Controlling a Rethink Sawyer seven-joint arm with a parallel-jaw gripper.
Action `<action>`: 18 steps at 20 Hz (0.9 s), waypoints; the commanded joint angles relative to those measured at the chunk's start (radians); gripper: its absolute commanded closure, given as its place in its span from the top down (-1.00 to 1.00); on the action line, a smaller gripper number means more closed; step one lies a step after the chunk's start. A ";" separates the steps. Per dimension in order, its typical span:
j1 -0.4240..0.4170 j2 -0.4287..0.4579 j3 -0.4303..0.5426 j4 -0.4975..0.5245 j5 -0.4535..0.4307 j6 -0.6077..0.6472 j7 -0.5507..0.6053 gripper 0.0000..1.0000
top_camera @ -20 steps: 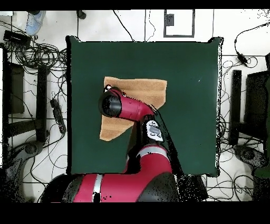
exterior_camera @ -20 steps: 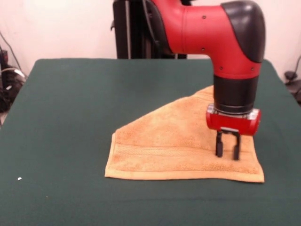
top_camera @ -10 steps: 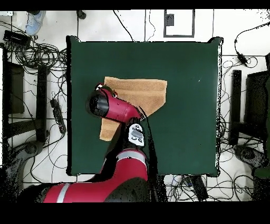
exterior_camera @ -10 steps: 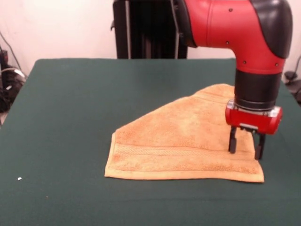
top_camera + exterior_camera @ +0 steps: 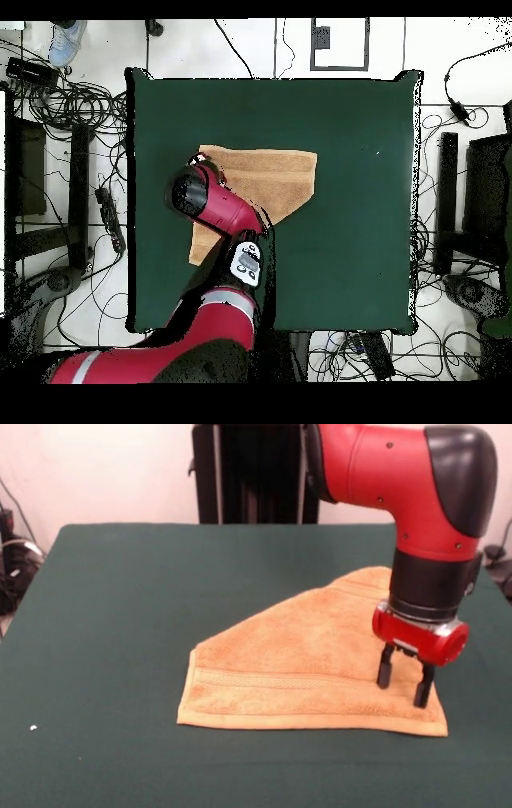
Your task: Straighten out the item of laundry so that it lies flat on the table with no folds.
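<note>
An orange-tan towel (image 5: 304,664) lies on the dark green table (image 5: 120,624), folded over so that its outline runs diagonally from the near left up to the far right; a ribbed band shows along its near edge. My gripper (image 5: 402,686) hangs open just above the towel's near right corner, with nothing between its fingers. In the overhead view the towel (image 5: 270,180) sits left of the table's (image 5: 350,250) centre, and my arm's head (image 5: 193,192) covers its left part, hiding the gripper.
A small white speck (image 5: 33,727) lies on the cloth at the near left. Cables and equipment crowd the floor on both sides of the table in the overhead view. A person's shoe (image 5: 66,40) shows at the top left corner.
The gripper swung right along the towel's near edge, then turned almost in place over the corner. It has stayed open. The towel has barely moved.
</note>
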 commanded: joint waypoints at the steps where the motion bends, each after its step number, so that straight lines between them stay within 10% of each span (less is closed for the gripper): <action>1: 0.086 0.084 -0.061 -0.033 0.270 0.071 0.515 1.00; 16: -0.044 0.147 0.122 -0.094 0.201 -0.077 0.471 1.00; 17: -0.071 0.143 0.163 -0.091 0.162 -0.128 0.468 -1.00; 18: -0.067 0.146 0.155 -0.096 0.161 -0.126 0.465 -1.00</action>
